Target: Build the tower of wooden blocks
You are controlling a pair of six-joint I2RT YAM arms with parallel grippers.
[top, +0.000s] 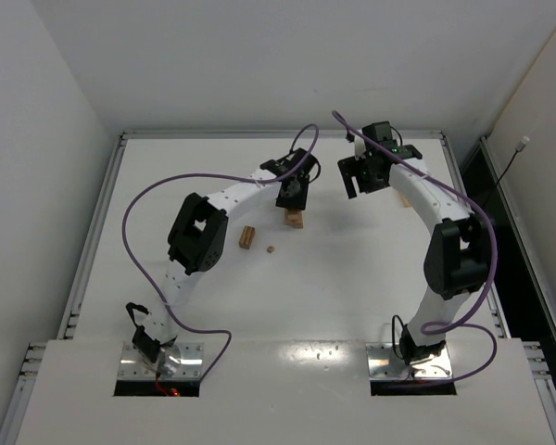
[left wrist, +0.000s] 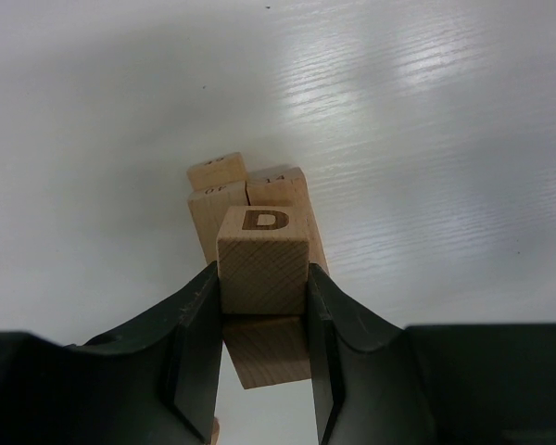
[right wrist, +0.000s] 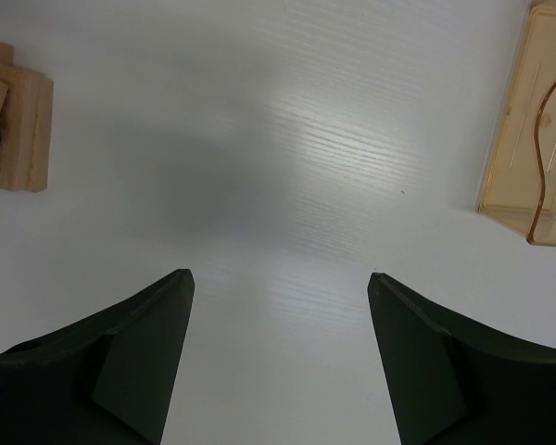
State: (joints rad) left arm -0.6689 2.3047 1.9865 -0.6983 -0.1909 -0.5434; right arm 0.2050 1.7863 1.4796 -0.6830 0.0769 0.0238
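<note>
The tower (top: 295, 220) is a small stack of light-tan wood blocks at the table's middle back. In the left wrist view its lower bars (left wrist: 224, 206) stand upright side by side on the table. My left gripper (top: 293, 198) stands right over it, shut (left wrist: 262, 278) on a block marked "D" (left wrist: 262, 250) that sits atop another block (left wrist: 269, 352). Two loose blocks (top: 247, 237) lie left of the tower. My right gripper (top: 363, 181) is open and empty (right wrist: 278, 278), to the right of the tower (right wrist: 18, 130) and above bare table.
A translucent tan plastic tray (right wrist: 528, 130) lies on the right, partly hidden under the right arm in the top view (top: 404, 197). A tiny tan piece (top: 270, 248) lies near the loose blocks. Raised rails edge the table (top: 102, 222).
</note>
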